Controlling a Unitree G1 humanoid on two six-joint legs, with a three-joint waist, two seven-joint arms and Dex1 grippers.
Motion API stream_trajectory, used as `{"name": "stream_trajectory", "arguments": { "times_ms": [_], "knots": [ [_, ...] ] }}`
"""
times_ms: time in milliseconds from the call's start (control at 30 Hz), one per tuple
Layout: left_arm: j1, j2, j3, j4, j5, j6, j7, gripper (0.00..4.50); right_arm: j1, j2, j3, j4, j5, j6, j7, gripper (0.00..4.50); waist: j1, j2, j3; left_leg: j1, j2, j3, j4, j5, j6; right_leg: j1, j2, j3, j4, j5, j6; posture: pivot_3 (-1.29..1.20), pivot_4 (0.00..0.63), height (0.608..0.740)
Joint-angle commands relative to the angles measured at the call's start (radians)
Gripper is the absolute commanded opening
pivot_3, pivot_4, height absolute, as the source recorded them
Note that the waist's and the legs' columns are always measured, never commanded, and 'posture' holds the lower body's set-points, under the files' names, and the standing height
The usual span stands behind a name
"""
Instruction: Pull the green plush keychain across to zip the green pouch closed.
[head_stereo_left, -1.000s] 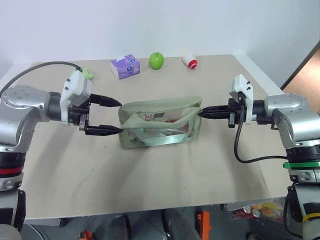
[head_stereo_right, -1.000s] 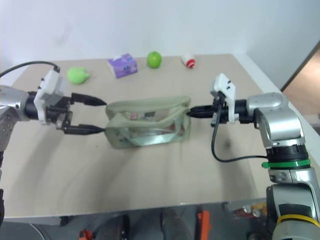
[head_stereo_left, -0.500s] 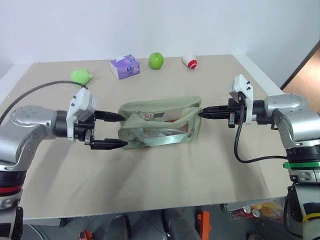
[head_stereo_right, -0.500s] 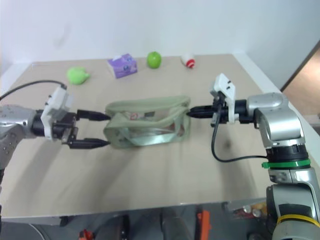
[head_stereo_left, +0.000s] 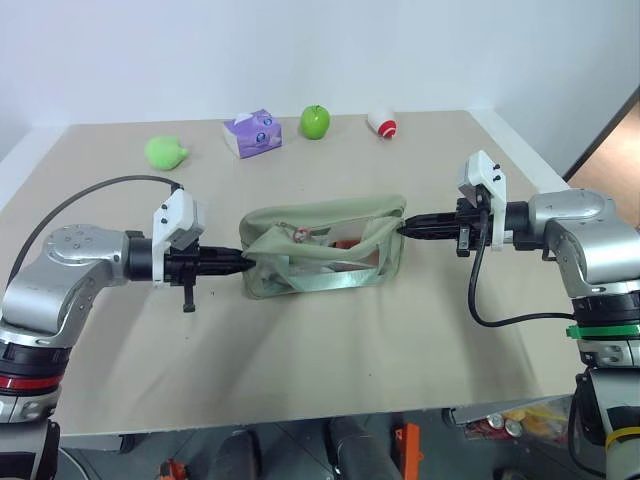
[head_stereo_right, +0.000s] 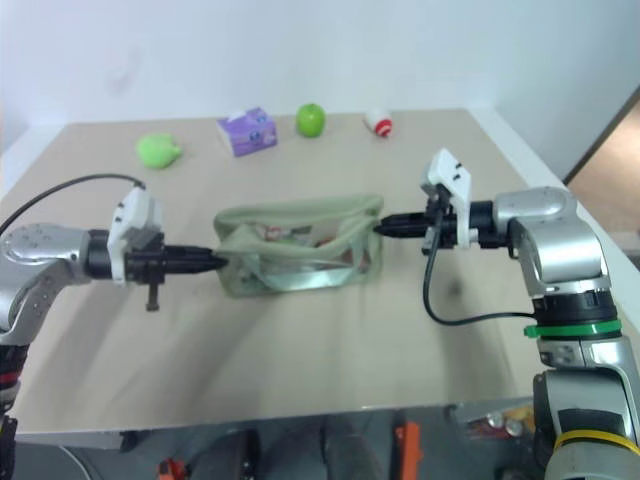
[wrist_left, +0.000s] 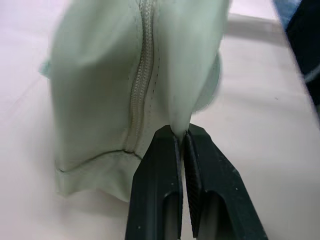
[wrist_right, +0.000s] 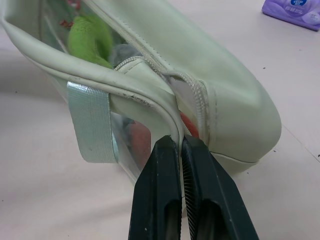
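The green pouch (head_stereo_left: 325, 213) sits mid-table, stretched between both grippers with its top zipper (wrist_left: 137, 85) gaping. My left gripper (head_stereo_left: 240, 263) is shut on a fold of fabric at the pouch's left end, and its fingertips (wrist_left: 167, 142) pinch the cloth beside the zipper. On the right end, my right gripper (head_stereo_left: 404, 228) is shut on the pouch's rim by the zipper end (wrist_right: 192, 90). A lime-green fuzzy patch (wrist_right: 89, 37) shows through the clear window at the far end in the right wrist view. It looks like the green plush keychain, mostly hidden.
Along the table's back edge lie a lime-green pear-shaped blob (head_stereo_left: 165, 151), a purple tissue pack (head_stereo_left: 252, 132), a shiny green apple (head_stereo_left: 315, 121) and a small red-and-white object (head_stereo_left: 380, 124). Bare tabletop (head_stereo_left: 320, 360) lies in front of the pouch.
My left gripper came down and in toward the pouch, and its wide-open fingers shut on the pouch's left end. The right gripper kept its hold and place.
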Motion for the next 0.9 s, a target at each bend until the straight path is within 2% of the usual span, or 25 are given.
{"name": "stream_trajectory", "arguments": {
  "times_ms": [33,200,233,267,400,467,500,600,700,900],
  "knots": [
    [-0.007,-0.020,-0.022,-0.004,0.025,-0.019,0.032,0.03,0.003,-0.014,-0.022,-0.060,0.033,0.009,0.005,0.00,0.001,0.000,0.000,0.000,0.000,0.000,0.000,0.000,0.000,0.000,0.000,0.000,0.000,0.000,0.000,0.00,0.150,0.740],
    [0.029,-0.043,-0.011,-0.041,0.016,-0.013,0.068,0.03,-0.001,-0.001,-0.079,-0.061,0.074,0.067,-0.051,0.00,0.001,0.000,0.000,0.000,0.000,0.000,0.000,0.000,0.000,0.001,0.000,0.000,0.000,0.000,0.000,0.00,0.150,0.740],
    [0.037,-0.045,-0.010,-0.047,0.016,-0.013,0.072,0.00,0.004,-0.007,-0.096,-0.079,0.108,0.096,-0.041,0.68,0.002,0.000,0.000,0.000,0.000,0.000,0.000,0.000,0.000,0.001,0.000,0.000,0.000,0.000,0.000,0.00,0.150,0.740],
    [0.043,-0.046,-0.010,-0.051,0.016,-0.011,0.075,0.00,0.006,-0.015,-0.111,-0.093,0.134,0.117,-0.033,0.89,0.003,0.000,0.000,0.000,0.000,0.000,0.000,0.000,0.000,0.001,-0.001,0.000,0.000,0.000,0.000,0.00,0.150,0.740],
    [0.054,-0.048,-0.012,-0.060,0.019,-0.009,0.085,0.00,0.006,-0.055,-0.187,-0.132,0.249,0.188,0.012,2.33,0.014,0.000,0.000,0.000,-0.001,0.000,0.000,0.000,0.000,0.001,-0.001,0.000,0.000,0.000,0.001,0.00,0.150,0.740],
    [0.058,-0.051,-0.014,-0.063,0.020,-0.012,0.089,0.00,-0.013,-0.072,-0.231,-0.139,0.307,0.221,0.023,2.91,0.018,0.000,0.000,0.000,-0.001,0.000,0.000,0.000,0.000,0.001,-0.001,0.000,-0.001,0.000,0.001,0.00,0.150,0.740],
    [0.059,-0.053,-0.015,-0.063,0.021,-0.013,0.090,0.00,-0.019,-0.078,-0.241,-0.140,0.324,0.230,0.022,3.41,0.019,0.000,0.000,0.000,-0.001,0.000,0.000,0.000,0.000,0.001,-0.001,0.000,-0.001,0.000,0.001,0.00,0.150,0.740],
    [0.060,-0.062,-0.018,-0.063,0.018,-0.017,0.096,0.00,-0.099,-0.087,-0.288,-0.108,0.375,0.248,-0.005,4.43,0.021,0.000,0.000,0.000,-0.001,0.000,0.000,0.000,0.000,0.001,-0.001,0.000,-0.001,0.000,0.001,0.00,0.150,0.740],
    [0.062,-0.068,-0.022,-0.062,0.019,-0.022,0.101,0.00,-0.175,-0.073,-0.244,-0.057,0.325,0.194,-0.035,4.47,0.020,0.000,0.000,0.001,-0.001,0.000,0.000,0.000,0.000,0.001,-0.001,0.000,-0.001,0.000,0.001,0.00,0.150,0.740],
    [0.060,-0.086,-0.029,-0.056,0.022,-0.033,0.109,0.00,-0.353,-0.006,-0.032,0.081,0.125,0.056,-0.048,4.47,0.021,0.000,0.000,0.003,-0.001,0.001,0.001,0.000,0.000,0.003,-0.002,0.001,-0.002,0.000,0.001,0.00,0.150,0.740]
  ]
}}
